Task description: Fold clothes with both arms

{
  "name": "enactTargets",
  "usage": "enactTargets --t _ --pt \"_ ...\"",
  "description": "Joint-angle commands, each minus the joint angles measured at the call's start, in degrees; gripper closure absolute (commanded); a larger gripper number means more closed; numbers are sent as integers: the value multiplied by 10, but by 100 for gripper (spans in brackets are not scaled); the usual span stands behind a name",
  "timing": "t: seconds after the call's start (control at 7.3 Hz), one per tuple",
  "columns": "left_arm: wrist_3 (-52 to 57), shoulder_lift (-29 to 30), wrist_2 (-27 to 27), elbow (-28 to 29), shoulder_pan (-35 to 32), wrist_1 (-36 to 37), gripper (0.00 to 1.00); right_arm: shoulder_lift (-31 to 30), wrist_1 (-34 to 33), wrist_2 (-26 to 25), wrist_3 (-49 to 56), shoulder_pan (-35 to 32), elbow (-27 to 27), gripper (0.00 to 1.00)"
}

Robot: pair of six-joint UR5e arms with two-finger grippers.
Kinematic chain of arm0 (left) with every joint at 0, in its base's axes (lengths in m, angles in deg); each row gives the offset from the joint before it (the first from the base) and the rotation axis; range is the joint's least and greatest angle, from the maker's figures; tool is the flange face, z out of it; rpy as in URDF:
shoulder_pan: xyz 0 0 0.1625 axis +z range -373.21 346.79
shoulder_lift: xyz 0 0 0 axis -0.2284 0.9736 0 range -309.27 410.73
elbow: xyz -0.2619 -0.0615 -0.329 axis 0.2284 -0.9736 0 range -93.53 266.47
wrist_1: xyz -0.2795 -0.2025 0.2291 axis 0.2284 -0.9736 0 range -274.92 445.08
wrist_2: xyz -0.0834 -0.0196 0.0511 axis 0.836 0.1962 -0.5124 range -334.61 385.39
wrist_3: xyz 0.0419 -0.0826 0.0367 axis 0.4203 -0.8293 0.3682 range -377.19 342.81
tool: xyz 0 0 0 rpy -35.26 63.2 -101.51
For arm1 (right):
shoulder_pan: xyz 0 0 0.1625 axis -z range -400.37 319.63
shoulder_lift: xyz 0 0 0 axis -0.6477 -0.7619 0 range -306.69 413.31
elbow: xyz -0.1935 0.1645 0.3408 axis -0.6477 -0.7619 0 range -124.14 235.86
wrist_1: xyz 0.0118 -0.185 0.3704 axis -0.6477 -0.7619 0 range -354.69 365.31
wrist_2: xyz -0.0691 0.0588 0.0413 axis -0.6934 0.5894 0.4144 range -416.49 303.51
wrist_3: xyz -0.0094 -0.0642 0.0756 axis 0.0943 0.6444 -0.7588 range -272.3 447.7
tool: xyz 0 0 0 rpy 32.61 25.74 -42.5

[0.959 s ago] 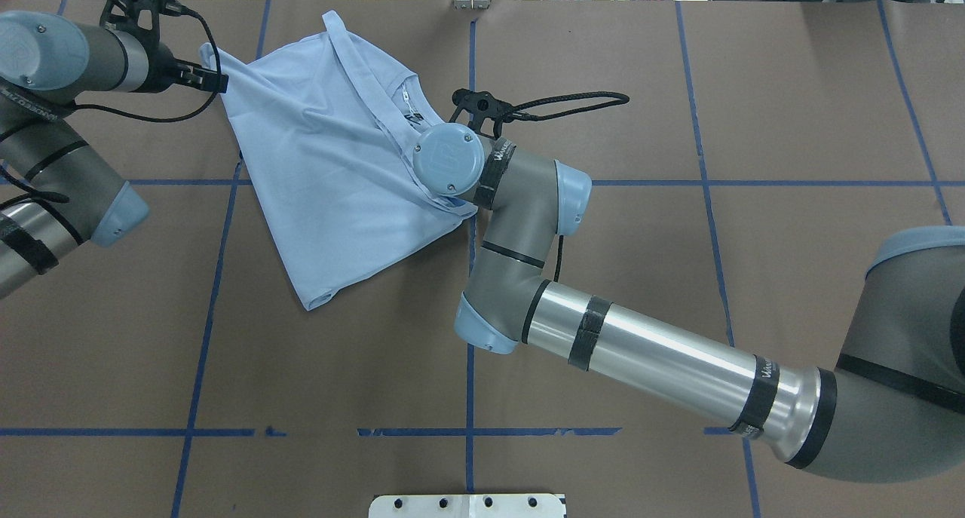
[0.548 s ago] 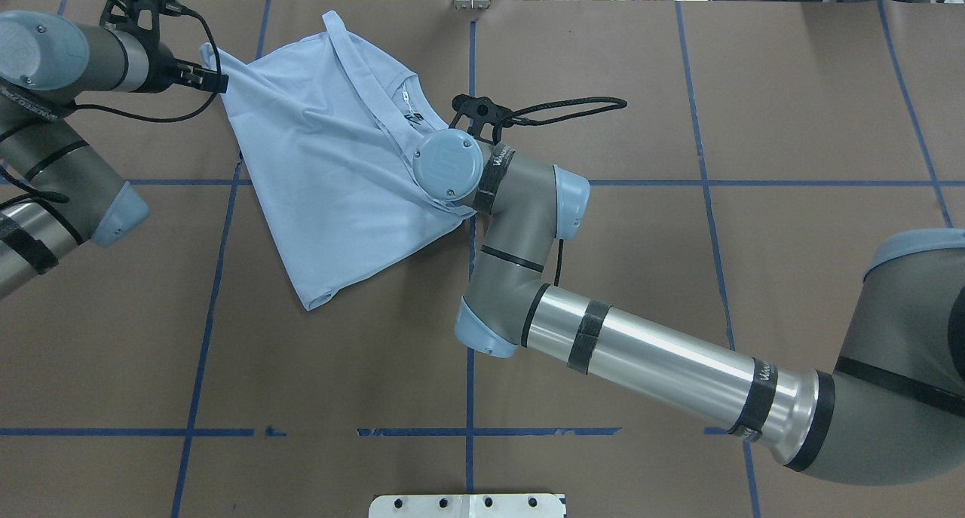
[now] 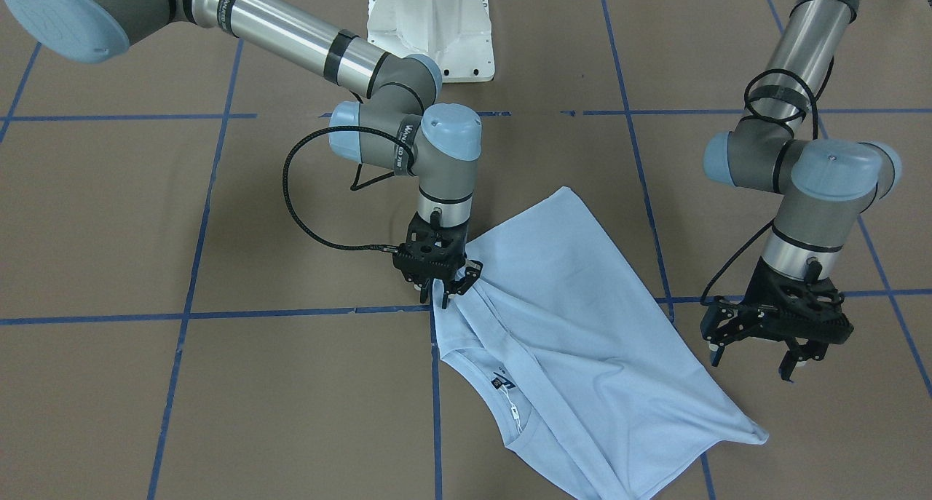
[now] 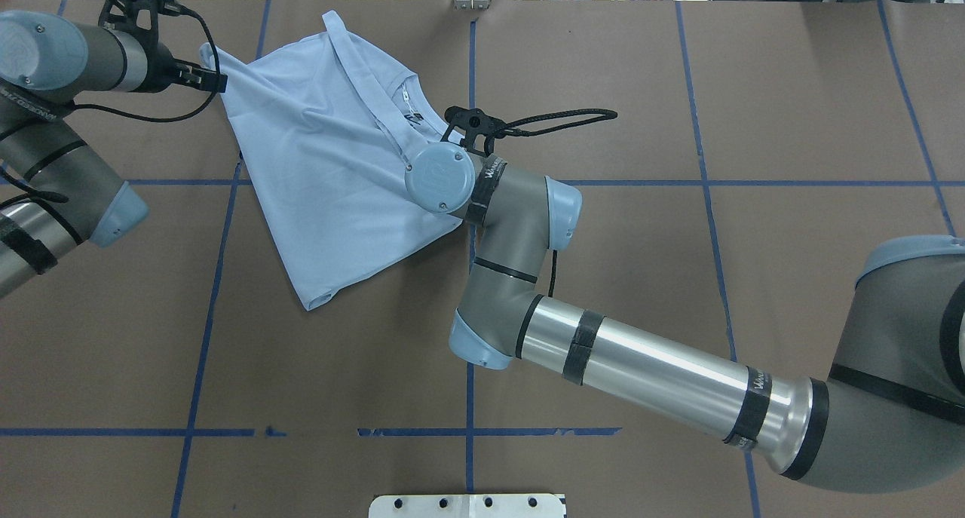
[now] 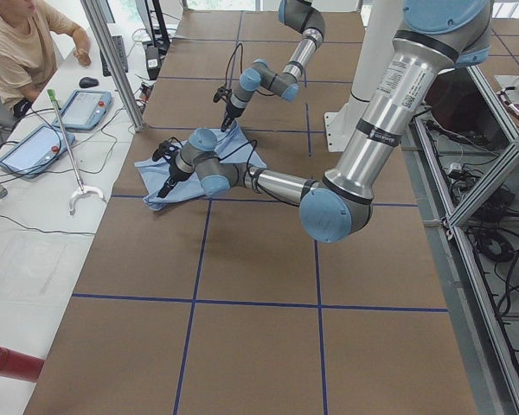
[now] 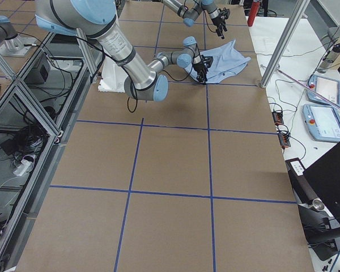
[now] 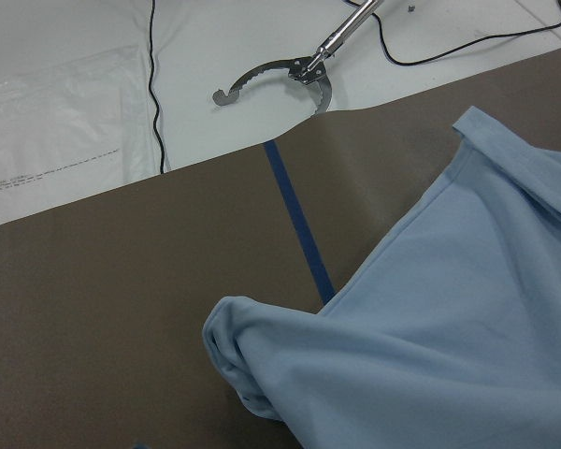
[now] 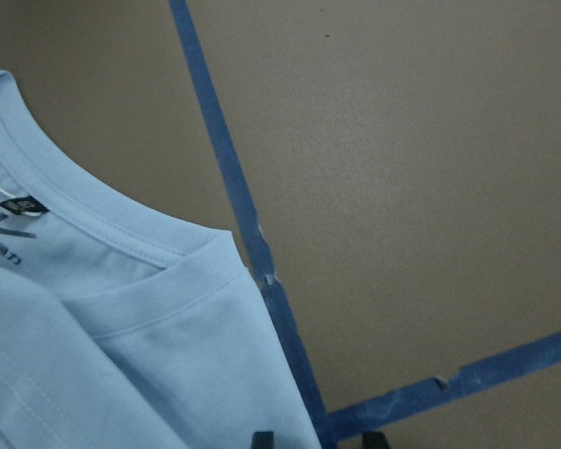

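The light blue T-shirt lies creased on the brown table at the far left in the overhead view, neck opening and dark label facing up. My right gripper points down at the shirt's shoulder edge beside the collar. In the right wrist view its fingertips stand a small gap apart astride that edge, closing. My left gripper hangs open just outside the shirt's far corner, touching nothing. The chest print is hidden.
The white pedestal base stands at the robot's side. Blue tape lines grid the table. Beyond the far edge, a white bench holds a metal reaching tool and tablets. A seated person is there.
My right arm's wrist has shifted toward the robot and slightly left over the shirt's edge, and its cable loop came along. The shirt and the left arm have not moved.
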Motion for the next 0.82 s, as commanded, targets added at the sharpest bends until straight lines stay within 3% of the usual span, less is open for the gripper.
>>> enactTargets --t 0.0,0.14,0.27,0.69 --pt "0 0 0 0 0 0 0 3 1 -2 0 2 -2 68" --pt "0 0 0 0 0 0 0 3 1 -2 0 2 -2 95" --pt "0 0 0 0 0 0 0 3 1 -2 0 2 -2 100" --pt "0 1 0 0 0 0 0 3 1 -2 3 -6 3 100"
